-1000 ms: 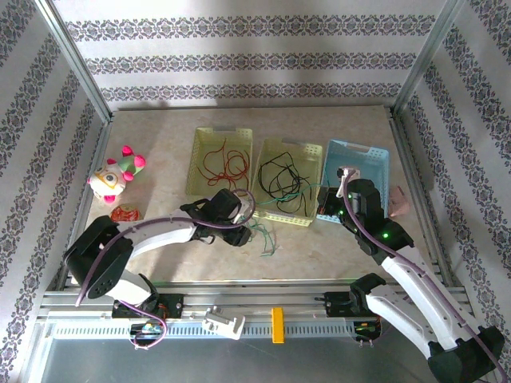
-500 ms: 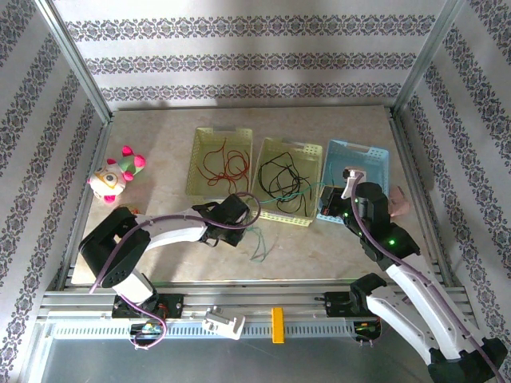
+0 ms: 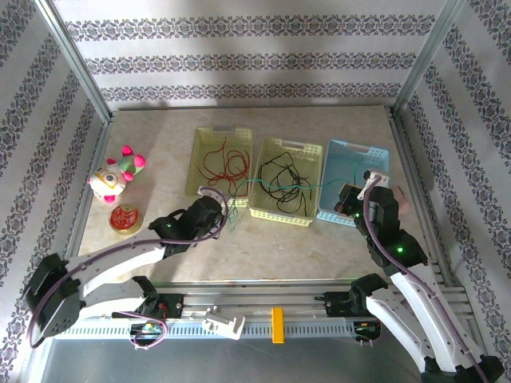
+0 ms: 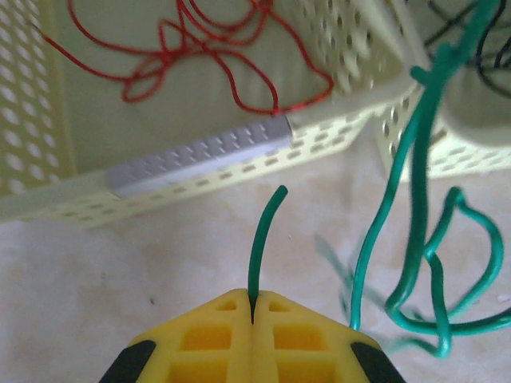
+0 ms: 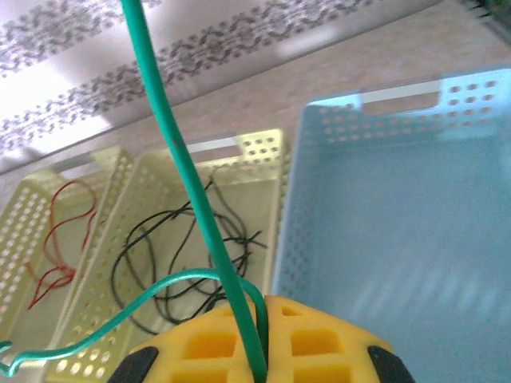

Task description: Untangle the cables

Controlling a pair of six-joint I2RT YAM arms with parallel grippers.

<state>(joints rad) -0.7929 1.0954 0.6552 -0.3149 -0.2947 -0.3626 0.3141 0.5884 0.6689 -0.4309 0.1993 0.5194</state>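
Step in hand, as judged: pulling the green cable free of the others, sorting by colour.

Left jaws: shut flat, pads pressed together on the green cable close to one end, a short stub poking up past them. Placed just off the near right corner of the left yellow basket.

Right jaws: closed likewise on a green cable, which runs up and away from the pads. Placed at the near edge of the blue basket, toward the right edge of the bench.

Green cable: strung from one grip to the other, apparently a single strand, crossing the middle yellow basket. Slack green loops hanging beside the left jaws. Contact with the black cables below: cannot tell.

Red cables: lying loose in the left yellow basket. Black cables: lying in the middle yellow basket. Blue basket: floor bare.

Next move, as judged: carry the green cable over into the blue basket. Calls for:
- lifting high enough to clear the middle basket's rim and the black strands;
- moving both grips together, or letting go on the left first;
- watching the slack loops for a snag on the basket corner.
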